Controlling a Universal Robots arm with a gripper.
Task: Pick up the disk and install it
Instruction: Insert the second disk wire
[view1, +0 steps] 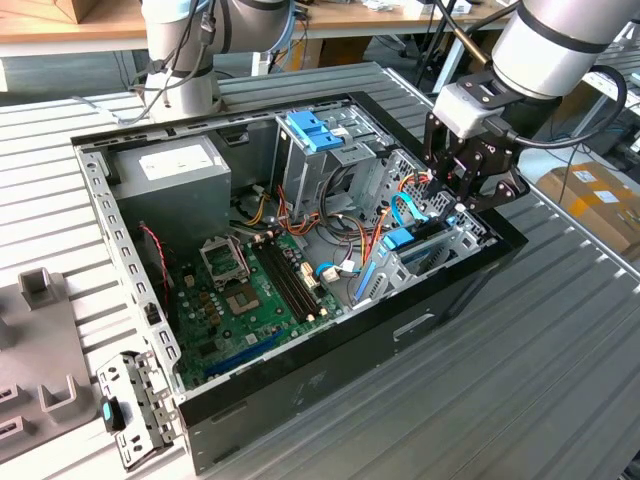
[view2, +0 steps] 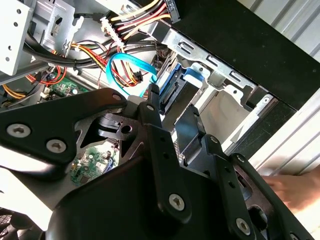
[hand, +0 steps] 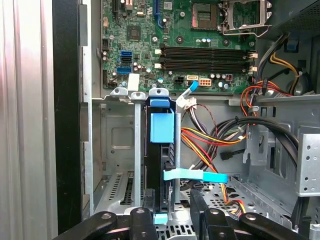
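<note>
**Gripper over drive bay, disk seated on edge**

Landmark: the metal drive bay (hand: 117, 145) at the corner of the open computer case (view1: 330, 385).

- Nearest, in the first wrist view: the gripper (hand: 172, 220) just above the bay, its black fingers (hand: 142, 222) apart, one on each side of the disk's upper edge. Whether the pads touch it, cannot tell.
- The disk (hand: 161, 165) stands on edge in a bay slot, blue plastic rail uppermost, with a blue tab against the bay's far wall. No label text readable.
- A flat light-blue data cable (hand: 195, 175) runs out sideways from the disk, beside the bay.
- Red, yellow and black power leads (hand: 210, 142) bundle just beyond the bay.
- Past the bay: the motherboard (hand: 165, 40), with memory slots and an empty processor socket. Board print too small to read.
- Exterior view: the gripper (view1: 470, 185) hangs over the bay at the case's end toward the exterior view's right; the grey power supply (view1: 170, 175) with its white sticker, print illegible, sits at the opposite end.
- Second wrist view: a hand (view2: 295, 192) by the case's outer edge.
</note>
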